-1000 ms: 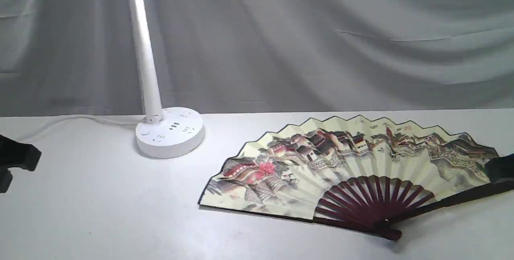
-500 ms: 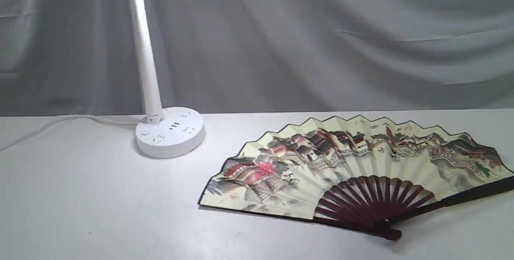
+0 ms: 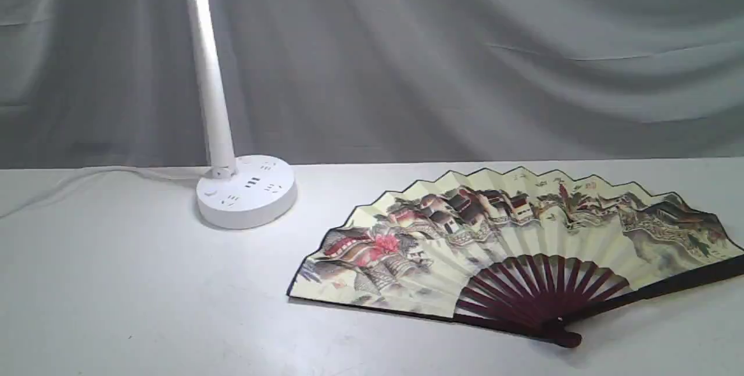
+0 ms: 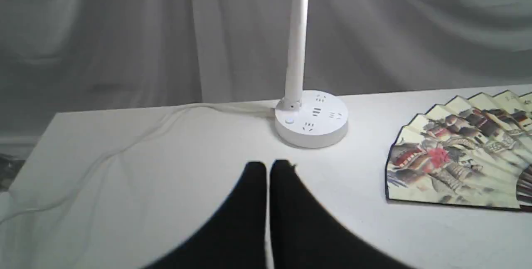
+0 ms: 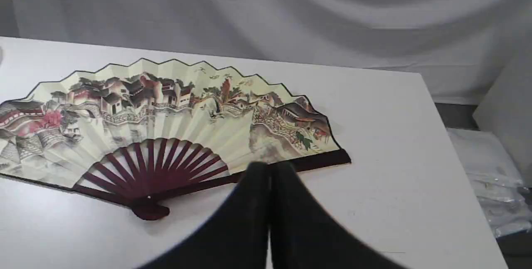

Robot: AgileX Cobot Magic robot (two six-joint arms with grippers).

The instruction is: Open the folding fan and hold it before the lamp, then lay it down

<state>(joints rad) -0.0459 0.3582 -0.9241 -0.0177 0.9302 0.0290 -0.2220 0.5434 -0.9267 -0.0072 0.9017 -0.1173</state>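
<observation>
The folding fan lies fully spread and flat on the white table, right of centre, its maroon ribs meeting at a pivot near the front edge; it also shows in the left wrist view and the right wrist view. The white lamp stands at the back left, lit, with its flat head overhead; its base appears in the left wrist view. My left gripper is shut, empty, hovering short of the lamp base. My right gripper is shut, empty, high above the table. Neither arm shows in the exterior view.
A white cord runs from the lamp base across the table's left side. A grey draped cloth hangs behind the table. The table's right edge drops off to clear plastic bags below.
Both arms have pulled out of the exterior view: the left one left the left edge, the right one left the fan's right end. The fan and lamp have not moved.
</observation>
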